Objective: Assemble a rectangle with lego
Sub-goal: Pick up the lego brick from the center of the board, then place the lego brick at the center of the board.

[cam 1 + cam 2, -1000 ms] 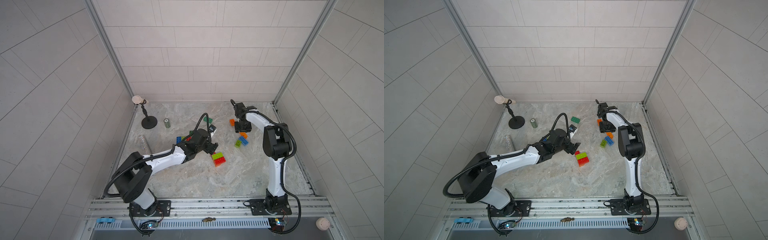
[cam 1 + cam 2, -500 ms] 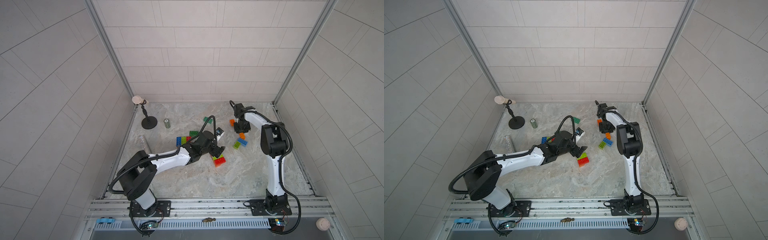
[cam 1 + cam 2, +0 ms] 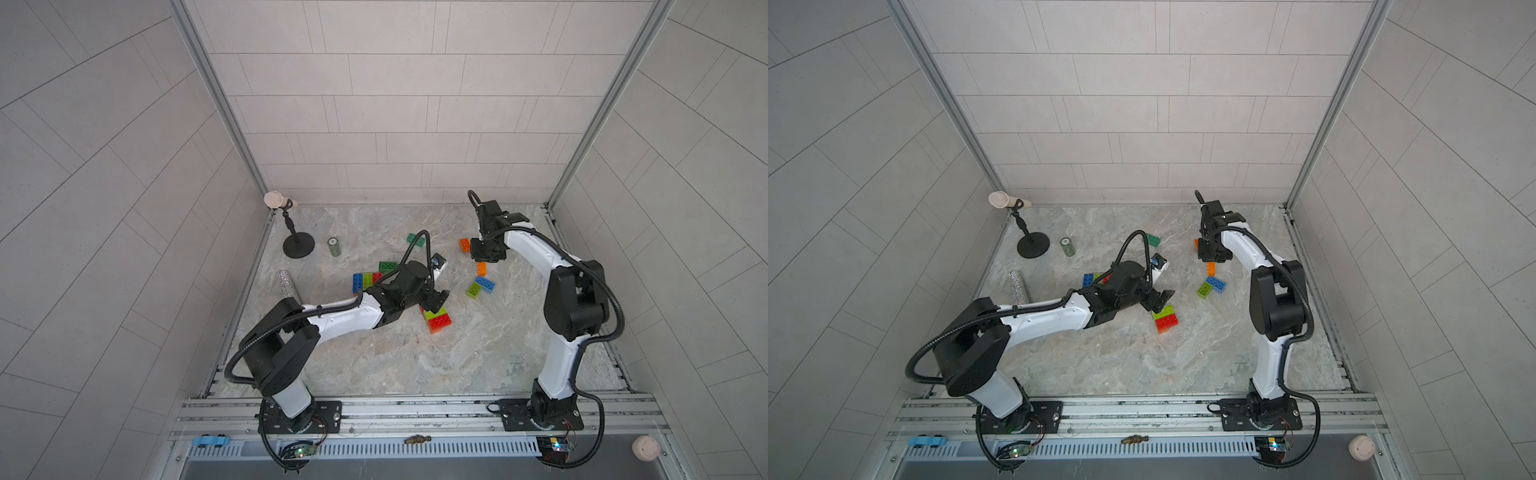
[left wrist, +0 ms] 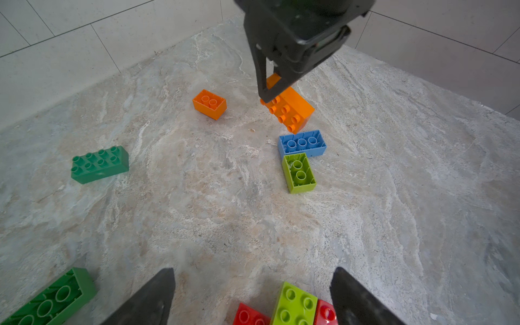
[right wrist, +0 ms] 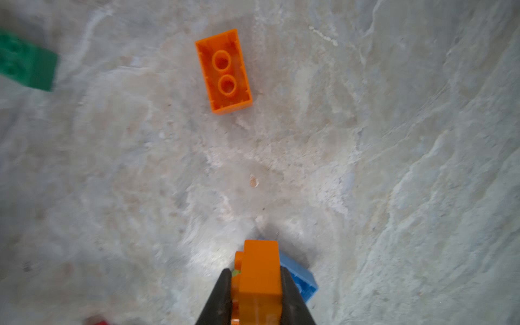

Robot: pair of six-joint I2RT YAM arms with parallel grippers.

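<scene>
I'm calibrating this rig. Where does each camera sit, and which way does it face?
Top views: high over the front rail, looking down at the table; left arm and right arm show whole.
Left wrist: on the left arm, looking across the table past the open left hand toward the right hand.
Right wrist: on the right arm, looking down past the right hand, shut on the held orange brick.
Shared: both wrist views show the loose orange brick.

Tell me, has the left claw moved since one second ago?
Yes. In a top view the left claw has shifted toward the lime-and-red lego stack, which lies still, and now overlaps its far edge.
</scene>
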